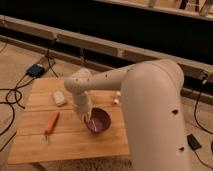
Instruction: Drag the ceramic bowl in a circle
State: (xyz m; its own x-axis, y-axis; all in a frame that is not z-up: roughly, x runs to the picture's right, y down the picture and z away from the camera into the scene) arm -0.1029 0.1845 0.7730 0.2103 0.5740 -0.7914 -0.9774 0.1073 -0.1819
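The ceramic bowl (99, 121) is round, shallow and dark purple. It is held above the wooden table (70, 140), right of the middle, tipped a little toward the camera. My white arm reaches down from the right. My gripper (86, 116) is at the bowl's left rim, touching it. Most of the gripper is hidden behind the wrist.
An orange-handled tool (50, 123) lies at the table's left. A pale sponge-like block (59, 98) lies at the back left. A small white thing (116, 101) shows behind the bowl. Cables (12, 95) and a blue box (35, 70) lie on the floor to the left.
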